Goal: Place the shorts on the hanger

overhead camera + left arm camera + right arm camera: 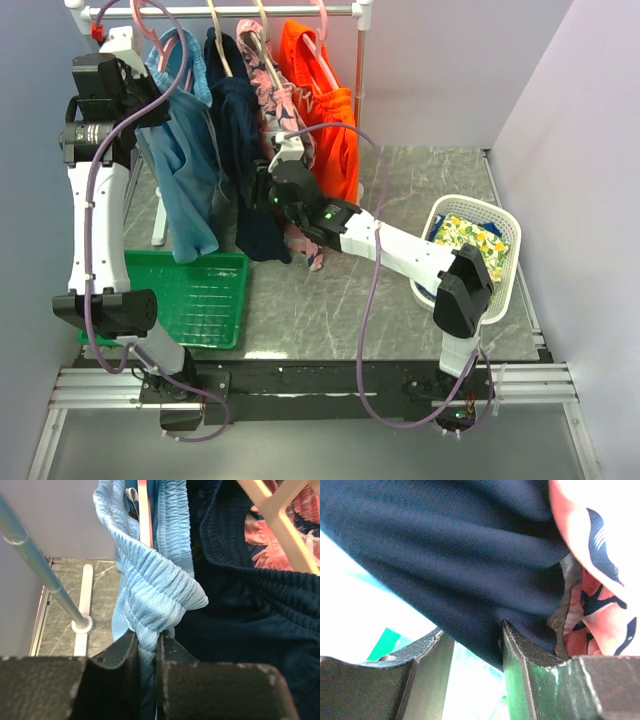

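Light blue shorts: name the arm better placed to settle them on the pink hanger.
Left. The left end effector pinches the light blue ribbed fabric shorts beside the thin pink plastic hanger; the right end effector straddles dark navy fabric shorts.

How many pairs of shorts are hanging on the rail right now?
4. Left to right along the rail: light blue shorts, navy shorts, pink patterned shorts, orange shorts. Another could be hidden behind these.
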`<action>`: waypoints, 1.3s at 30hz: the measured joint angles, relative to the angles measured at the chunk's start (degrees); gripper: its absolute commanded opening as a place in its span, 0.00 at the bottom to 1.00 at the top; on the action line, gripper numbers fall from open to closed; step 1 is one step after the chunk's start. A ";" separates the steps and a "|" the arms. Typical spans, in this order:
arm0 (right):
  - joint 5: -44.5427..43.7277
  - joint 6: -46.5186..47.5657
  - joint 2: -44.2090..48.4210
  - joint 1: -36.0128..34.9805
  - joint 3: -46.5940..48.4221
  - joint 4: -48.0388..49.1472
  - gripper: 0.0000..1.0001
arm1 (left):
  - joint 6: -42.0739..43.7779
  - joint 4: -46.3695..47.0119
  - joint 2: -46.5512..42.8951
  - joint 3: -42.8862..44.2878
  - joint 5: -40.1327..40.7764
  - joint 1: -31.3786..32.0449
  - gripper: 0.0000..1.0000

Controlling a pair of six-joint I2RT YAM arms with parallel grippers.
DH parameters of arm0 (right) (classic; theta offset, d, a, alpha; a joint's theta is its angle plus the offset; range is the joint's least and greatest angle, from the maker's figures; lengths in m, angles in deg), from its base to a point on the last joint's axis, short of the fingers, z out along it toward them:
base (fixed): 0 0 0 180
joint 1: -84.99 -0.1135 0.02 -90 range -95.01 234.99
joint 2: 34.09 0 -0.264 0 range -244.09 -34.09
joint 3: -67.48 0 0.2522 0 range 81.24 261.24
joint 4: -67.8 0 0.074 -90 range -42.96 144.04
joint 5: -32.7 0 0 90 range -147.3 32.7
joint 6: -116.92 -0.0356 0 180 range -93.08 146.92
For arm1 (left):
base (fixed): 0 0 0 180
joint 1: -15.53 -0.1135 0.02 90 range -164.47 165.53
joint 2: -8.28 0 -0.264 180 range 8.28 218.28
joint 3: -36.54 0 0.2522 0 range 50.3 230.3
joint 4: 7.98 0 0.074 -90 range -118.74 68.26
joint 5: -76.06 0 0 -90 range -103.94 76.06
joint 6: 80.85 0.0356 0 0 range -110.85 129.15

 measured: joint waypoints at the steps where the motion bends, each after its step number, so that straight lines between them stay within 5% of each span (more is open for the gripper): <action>1: 0.02 0.00 0.00 -0.20 0.00 -0.02 0.49 | 0.00 0.20 0.00 -0.44 -0.09 -0.09 0.01; 3: 0.02 0.02 0.00 -0.50 0.00 -0.07 0.49 | -0.02 0.31 0.00 -1.01 -0.28 -0.26 0.01; 9: -0.11 0.37 0.02 -1.40 0.00 -0.22 0.50 | -0.33 2.54 -0.02 -2.69 -0.70 -0.96 0.34; 10: -0.15 0.42 0.04 -1.53 0.00 -0.22 0.50 | -0.50 3.37 -0.04 -3.19 -0.81 -1.07 0.48; 12: -0.17 0.59 0.17 -1.88 -0.02 -0.22 0.50 | -0.57 4.90 -0.31 -4.15 -1.01 -1.20 0.57; 16: -0.33 1.05 1.16 -2.56 -0.09 -0.61 0.50 | -1.95 6.80 -1.86 -6.82 -1.11 -1.33 0.90; 18: -0.42 1.22 2.03 -2.95 -0.11 -0.68 0.51 | -2.43 7.06 -2.97 -7.56 -1.05 -1.33 0.96; 23: -0.46 1.29 5.27 -3.80 -0.68 -0.57 0.56 | -3.74 8.00 -9.16 -11.87 -0.55 -1.33 0.96; 33: -0.74 1.46 13.51 -6.49 -5.70 -0.46 0.87 | -8.68 9.38 -28.17 -25.03 0.87 -0.81 0.96; 36: -1.36 1.40 18.71 -6.95 -10.60 -0.70 1.00 | -10.43 9.79 -33.09 -29.24 2.34 4.31 0.96; 39: -2.60 1.18 25.22 -7.21 -16.50 -0.20 1.00 | -11.32 10.25 -35.76 -32.76 7.32 17.31 0.96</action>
